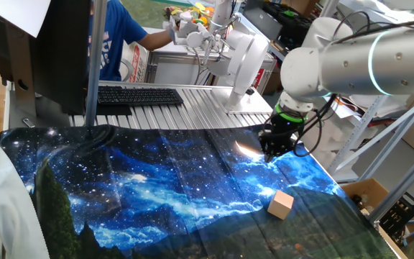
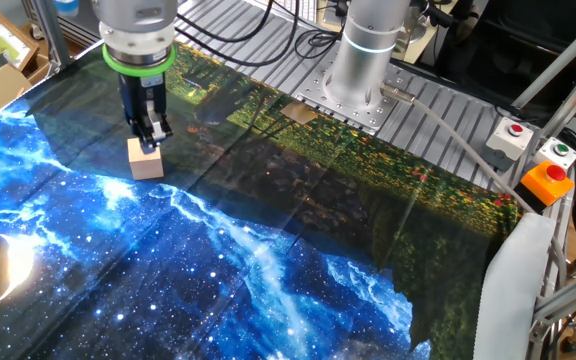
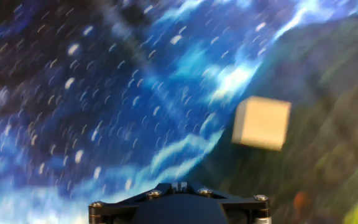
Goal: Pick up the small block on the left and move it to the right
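Near edge of the starry blue galaxy-print tablecloth (image 1: 142,194): the small pale tan wooden cube (image 1: 281,204) sits alone on the cloth, apart from the black two-finger gripper (image 1: 273,149), which hangs above the cloth beyond it, holding nothing; how far the fingers are parted I cannot tell. Hand view is motion-blurred, cube (image 3: 261,122) right of centre, fingers at the bottom edge. Farther back: ribbed aluminium tabletop (image 1: 192,108), black keyboard (image 1: 139,96), person in blue shirt (image 1: 113,36); no legible writing or brands.
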Controlling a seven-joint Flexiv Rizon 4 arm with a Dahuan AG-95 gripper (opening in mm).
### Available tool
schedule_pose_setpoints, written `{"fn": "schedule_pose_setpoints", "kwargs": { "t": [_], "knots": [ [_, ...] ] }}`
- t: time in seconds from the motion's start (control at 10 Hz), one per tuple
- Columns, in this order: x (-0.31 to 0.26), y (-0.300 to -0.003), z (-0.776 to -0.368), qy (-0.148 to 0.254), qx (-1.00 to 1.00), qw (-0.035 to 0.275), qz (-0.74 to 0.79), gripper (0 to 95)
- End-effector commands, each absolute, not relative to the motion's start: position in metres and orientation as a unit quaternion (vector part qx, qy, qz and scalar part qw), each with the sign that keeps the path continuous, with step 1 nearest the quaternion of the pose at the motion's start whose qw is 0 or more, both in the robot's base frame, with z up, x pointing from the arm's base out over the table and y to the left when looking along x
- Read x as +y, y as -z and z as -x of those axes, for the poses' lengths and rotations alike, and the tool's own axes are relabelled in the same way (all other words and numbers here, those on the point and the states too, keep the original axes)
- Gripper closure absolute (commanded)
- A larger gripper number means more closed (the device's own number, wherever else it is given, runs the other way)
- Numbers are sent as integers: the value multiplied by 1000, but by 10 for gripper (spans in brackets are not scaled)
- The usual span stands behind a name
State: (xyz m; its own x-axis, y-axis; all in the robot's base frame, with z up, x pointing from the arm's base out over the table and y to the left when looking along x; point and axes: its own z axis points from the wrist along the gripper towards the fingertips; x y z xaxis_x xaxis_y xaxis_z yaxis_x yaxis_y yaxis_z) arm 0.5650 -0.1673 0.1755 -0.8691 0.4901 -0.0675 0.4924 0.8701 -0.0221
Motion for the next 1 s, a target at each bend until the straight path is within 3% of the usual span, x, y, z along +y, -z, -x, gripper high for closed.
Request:
{"fn": "schedule_pose_setpoints", "kwargs": {
  "t": [0.1,1.0],
  "knots": [
    [-167,-176,-563,16,963,31,-268,950],
    [-167,-175,-564,5,951,28,-308,950]
  ]
}}
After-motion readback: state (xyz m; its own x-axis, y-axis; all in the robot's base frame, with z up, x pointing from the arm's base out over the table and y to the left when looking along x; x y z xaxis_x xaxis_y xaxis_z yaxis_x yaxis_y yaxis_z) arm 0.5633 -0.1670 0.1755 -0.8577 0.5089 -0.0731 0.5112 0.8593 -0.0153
